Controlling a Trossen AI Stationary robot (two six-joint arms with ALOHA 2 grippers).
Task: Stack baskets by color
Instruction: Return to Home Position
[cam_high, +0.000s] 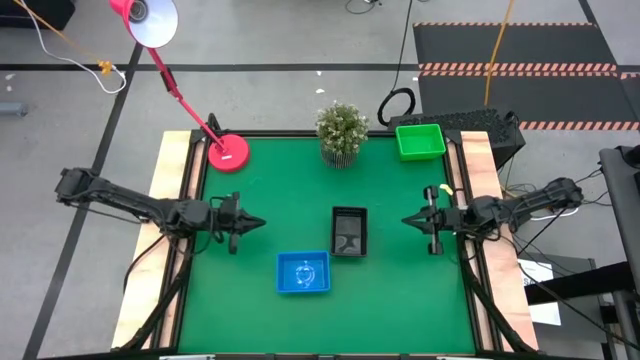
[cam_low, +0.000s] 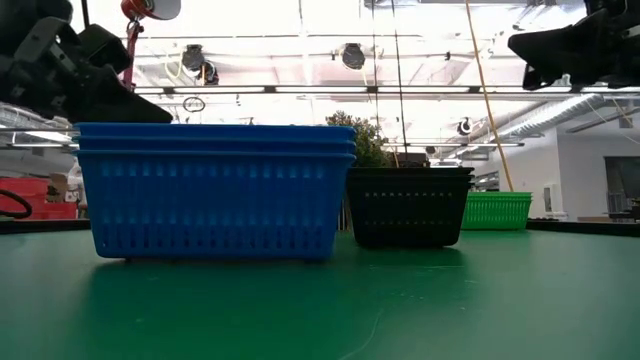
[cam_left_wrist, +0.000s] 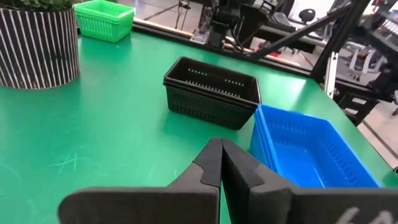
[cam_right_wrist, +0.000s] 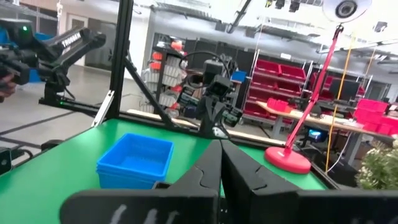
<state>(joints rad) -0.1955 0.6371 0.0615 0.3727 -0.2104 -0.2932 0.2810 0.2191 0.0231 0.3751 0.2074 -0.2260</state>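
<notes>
Nested blue baskets (cam_high: 302, 273) stand on their bottoms near the table's front edge, also in the low view (cam_low: 214, 190). Nested black baskets (cam_high: 349, 230) stand just behind and right of them, at mid-table. Green baskets (cam_high: 420, 141) sit at the far right corner. My left gripper (cam_high: 262, 224) hangs shut above the table's left side, pointing right, clear of everything. My right gripper (cam_high: 405, 221) hangs shut above the right side, pointing left. In the wrist views both finger pairs are closed with nothing between them: left (cam_left_wrist: 220, 163), right (cam_right_wrist: 219, 163).
A potted plant in a striped pot (cam_high: 341, 133) stands at the far edge's middle. A red lamp base (cam_high: 228, 152) with a slanted pole sits at the far left. Open green mat (cam_high: 250, 190) lies between the arms and the baskets.
</notes>
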